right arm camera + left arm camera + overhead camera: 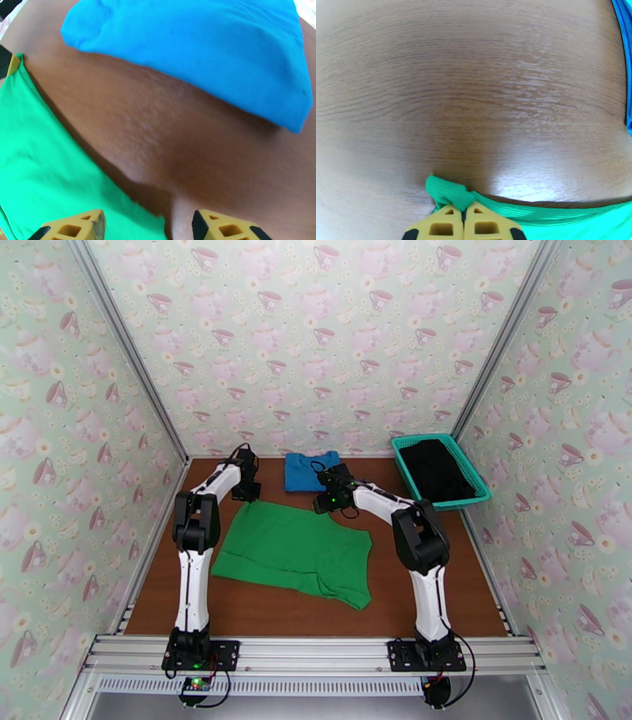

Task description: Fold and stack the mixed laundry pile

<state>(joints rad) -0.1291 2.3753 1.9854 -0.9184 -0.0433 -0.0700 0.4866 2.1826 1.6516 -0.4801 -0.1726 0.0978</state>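
On the brown wooden surface (442, 587), between the two arms, the bright green garment (296, 552) lies spread out almost flat, its near right corner hanging toward the arm bases. Beyond it, at the far edge by the back wall, the bright blue shirt (310, 470) rests as a compact folded packet, apart from the green cloth with a strip of bare wood between them. At far right stands the teal lattice basket (462, 503), set at an angle; the black garment (438, 469) fills its interior as a dark heap. The left pincer (465, 215) sits at the far left corner of the green garment, its yellow fingers pressed together with a bunched knot of green fabric pinched between the tips. The right pincer (148, 223) hangs over the far edge of the green garment, near the blue shirt; its fingers stand wide apart and hold nothing, one finger (75, 229) above green cloth, the other above bare wood.
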